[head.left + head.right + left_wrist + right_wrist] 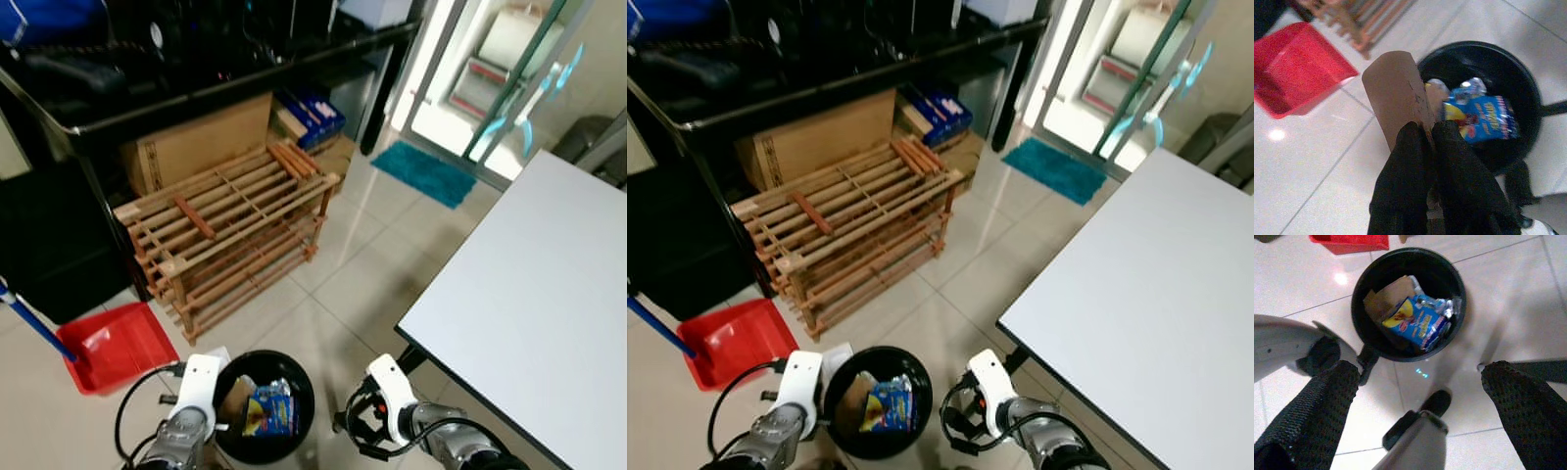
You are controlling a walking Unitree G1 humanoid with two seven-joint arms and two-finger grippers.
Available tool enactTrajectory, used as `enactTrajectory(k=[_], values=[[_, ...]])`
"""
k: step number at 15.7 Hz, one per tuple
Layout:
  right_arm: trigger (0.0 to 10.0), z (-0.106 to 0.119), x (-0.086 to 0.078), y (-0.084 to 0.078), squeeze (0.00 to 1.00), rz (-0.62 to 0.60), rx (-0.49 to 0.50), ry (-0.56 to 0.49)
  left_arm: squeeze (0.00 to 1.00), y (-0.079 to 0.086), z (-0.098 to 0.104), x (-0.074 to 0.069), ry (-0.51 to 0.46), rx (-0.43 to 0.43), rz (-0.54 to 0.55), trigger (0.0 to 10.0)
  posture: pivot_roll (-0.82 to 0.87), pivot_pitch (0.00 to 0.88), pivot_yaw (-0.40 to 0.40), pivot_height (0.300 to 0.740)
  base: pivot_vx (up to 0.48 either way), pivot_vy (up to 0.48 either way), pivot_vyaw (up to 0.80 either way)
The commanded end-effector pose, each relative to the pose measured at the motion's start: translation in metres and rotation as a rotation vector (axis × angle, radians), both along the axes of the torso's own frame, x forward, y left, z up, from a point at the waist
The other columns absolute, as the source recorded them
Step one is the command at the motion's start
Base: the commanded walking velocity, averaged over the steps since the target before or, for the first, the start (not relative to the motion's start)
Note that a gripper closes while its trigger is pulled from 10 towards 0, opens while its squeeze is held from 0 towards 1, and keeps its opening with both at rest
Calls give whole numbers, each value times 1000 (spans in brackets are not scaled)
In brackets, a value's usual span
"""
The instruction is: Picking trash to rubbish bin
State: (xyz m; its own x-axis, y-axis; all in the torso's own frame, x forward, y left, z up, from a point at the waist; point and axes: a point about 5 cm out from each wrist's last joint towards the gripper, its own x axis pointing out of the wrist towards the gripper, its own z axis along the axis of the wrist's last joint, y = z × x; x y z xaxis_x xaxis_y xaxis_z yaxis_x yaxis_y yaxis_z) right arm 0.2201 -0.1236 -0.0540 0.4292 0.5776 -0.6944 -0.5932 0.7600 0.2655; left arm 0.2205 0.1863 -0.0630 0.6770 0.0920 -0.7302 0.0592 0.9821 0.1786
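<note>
A black round rubbish bin [299,431] stands on the tiled floor just ahead of me, between my two arms. Inside lie a blue and yellow snack wrapper [1418,323], crumpled foil and brown card. My left gripper [1430,134] is shut on a flat piece of brown cardboard [1396,93], held at the bin's left rim [1528,78]. My right gripper [1421,369] hangs open above the floor on the bin's right side, with nothing between its fingers [1317,411].
A red dustpan [113,345] with a blue handle lies on the floor left of the bin. A wooden slatted rack [225,230] stands behind it under a black desk. A white table [539,294] fills the right side. A teal mat [423,173] lies by the glass door.
</note>
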Motion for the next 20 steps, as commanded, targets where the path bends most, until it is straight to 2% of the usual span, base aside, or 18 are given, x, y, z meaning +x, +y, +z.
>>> enactTrajectory(k=[1,5,8,12,15,16,20], values=[[10000,2,0,-7,0,-7,17,-1,0,-14,-2,-1,9,-35,-55,10000,-128,179,-181,740,0,0,0],[10000,13,-2,1,0,18,86,-32,0,-29,-2,1,11,-91,-112,10000,-170,217,-200,740,0,0,0],[10000,20,-7,0,0,19,100,-45,0,-44,4,10,-11,-125,-174,10000,-195,236,-203,740,0,0,0],[10000,27,-13,-3,0,10,99,-41,0,-48,10,19,-36,-120,-227,10000,-210,243,-201,740,0,0,0],[10000,28,-17,-4,0,-1,89,-29,0,-43,12,22,-45,-114,-229,10000,-207,260,-201,740,0,0,0],[10000,28,-18,-4,0,-4,88,-27,1000,-42,12,22,-45,-114,-229,10000,-207,262,-201,740,0,0,0],[10000,30,-21,-2,0,-11,90,-16,1000,-39,11,20,-37,-110,-237,10000,-204,273,-200,740,0,0,0]])
